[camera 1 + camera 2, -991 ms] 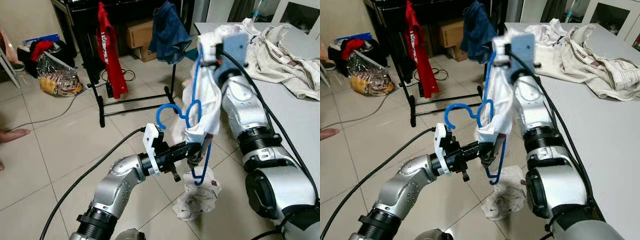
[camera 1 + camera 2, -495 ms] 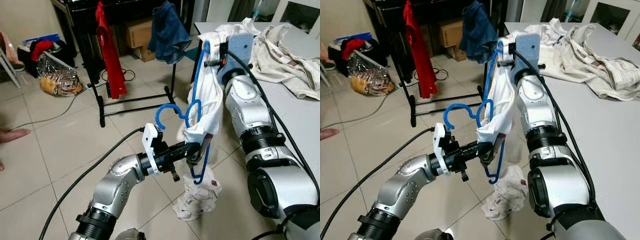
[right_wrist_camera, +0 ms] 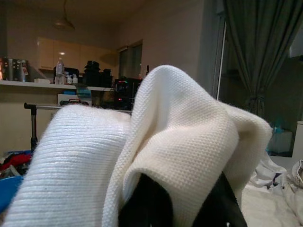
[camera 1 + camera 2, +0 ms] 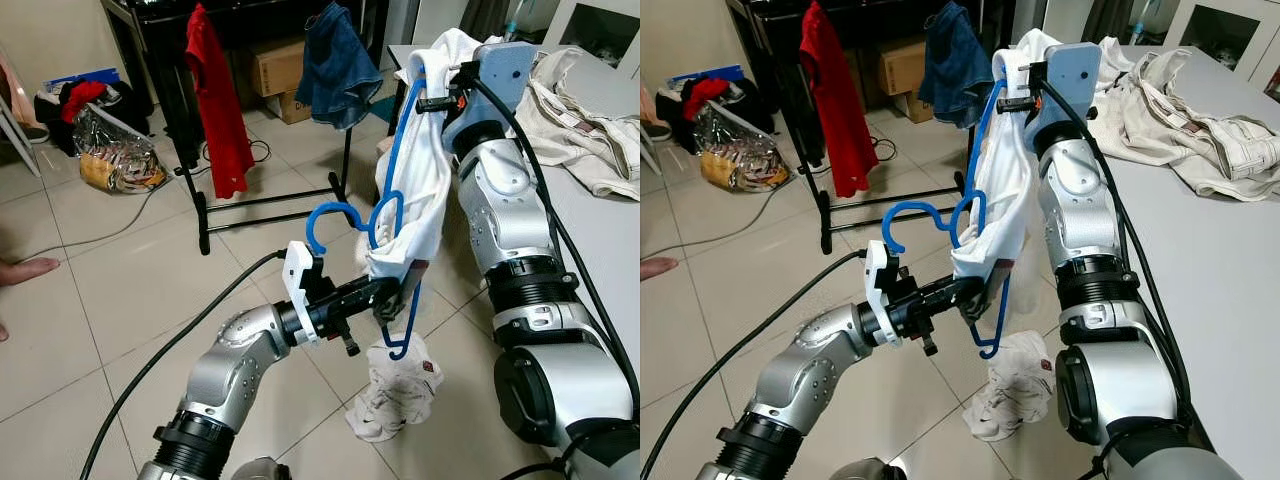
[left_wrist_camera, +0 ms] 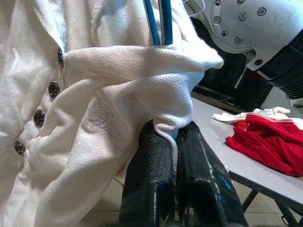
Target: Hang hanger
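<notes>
A blue hanger with a white polo shirt draped on it is held up between both arms, in front of the black clothes rack, well apart from it. The hanger is tilted almost on end; its hook points toward the rack, near the rack's lower crossbar in the head view but not touching it.

The left gripper is seen at the hanger's lower end, fingers pressed together on a fold of the shirt, with the blue wire running just past them. The right gripper is at the upper end, above the rack's base level; its fingers are seen clamped under a bunched hem of white knit. Whether the hanger wire is also pinched there cannot be told.

Handling judgement: the hanger is taken as light, thin and stiff, likely slick plastic or coated wire; the shirt is soft, limp knit that slides and sags. Grip through cloth alone is judged weak, so the hanger may rotate or slip inside the fabric. A hold on the bare wire near the hook neck would be firmer. The shirt's lower end hangs near the left gripper and could snag.

On the rack a red shirt and a blue garment are already hung. Beside the rack, more pale clothes are piled on a grey table.
</notes>
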Controlling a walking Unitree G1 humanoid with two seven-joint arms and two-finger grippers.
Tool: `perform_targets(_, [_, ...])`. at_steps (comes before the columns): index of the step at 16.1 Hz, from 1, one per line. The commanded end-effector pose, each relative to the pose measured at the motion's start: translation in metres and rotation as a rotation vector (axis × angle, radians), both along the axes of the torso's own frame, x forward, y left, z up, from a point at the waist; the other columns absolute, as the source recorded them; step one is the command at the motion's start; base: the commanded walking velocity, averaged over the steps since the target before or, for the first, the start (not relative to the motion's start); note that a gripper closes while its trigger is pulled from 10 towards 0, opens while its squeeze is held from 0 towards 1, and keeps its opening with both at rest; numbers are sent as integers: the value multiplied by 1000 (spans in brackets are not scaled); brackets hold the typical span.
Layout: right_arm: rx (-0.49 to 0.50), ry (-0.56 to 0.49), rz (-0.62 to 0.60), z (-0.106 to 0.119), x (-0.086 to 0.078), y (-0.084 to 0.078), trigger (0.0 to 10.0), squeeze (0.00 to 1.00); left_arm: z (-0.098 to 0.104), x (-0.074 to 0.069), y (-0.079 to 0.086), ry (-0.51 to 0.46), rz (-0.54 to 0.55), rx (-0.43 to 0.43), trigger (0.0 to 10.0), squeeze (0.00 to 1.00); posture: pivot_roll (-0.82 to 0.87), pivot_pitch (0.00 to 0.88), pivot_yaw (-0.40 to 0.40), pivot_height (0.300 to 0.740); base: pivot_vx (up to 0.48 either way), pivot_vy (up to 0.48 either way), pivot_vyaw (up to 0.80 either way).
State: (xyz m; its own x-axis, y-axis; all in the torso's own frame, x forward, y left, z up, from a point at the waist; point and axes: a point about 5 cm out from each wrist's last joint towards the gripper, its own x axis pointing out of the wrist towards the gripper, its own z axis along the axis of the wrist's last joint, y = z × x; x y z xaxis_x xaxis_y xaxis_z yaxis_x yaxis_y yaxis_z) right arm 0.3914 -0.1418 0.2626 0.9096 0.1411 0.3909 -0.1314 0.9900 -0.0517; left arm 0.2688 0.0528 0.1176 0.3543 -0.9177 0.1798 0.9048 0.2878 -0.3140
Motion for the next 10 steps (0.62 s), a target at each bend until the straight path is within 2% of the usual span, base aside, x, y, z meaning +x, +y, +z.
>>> perform_targets(1, [21,-36,10,7,-4,-2,10000,0,4,1,-1,-10,-9,-1,10000,0,5,0,40,723,0,0,0])
perform_targets(5, [4,-70,-1,4,-10,-6,10000,0,2,0,1,-5,-1,4,10000,0,10,0,43,723,0,0,0])
perform_targets(7, [5,-145,7,11,-16,-9,10000,0,1,0,1,-4,-1,4,10000,0,11,0,44,723,0,0,0])
perform_targets(10, [-87,-247,21,14,-30,-8,10000,0,4,3,1,3,15,-12,10000,0,9,0,45,723,0,0,0])
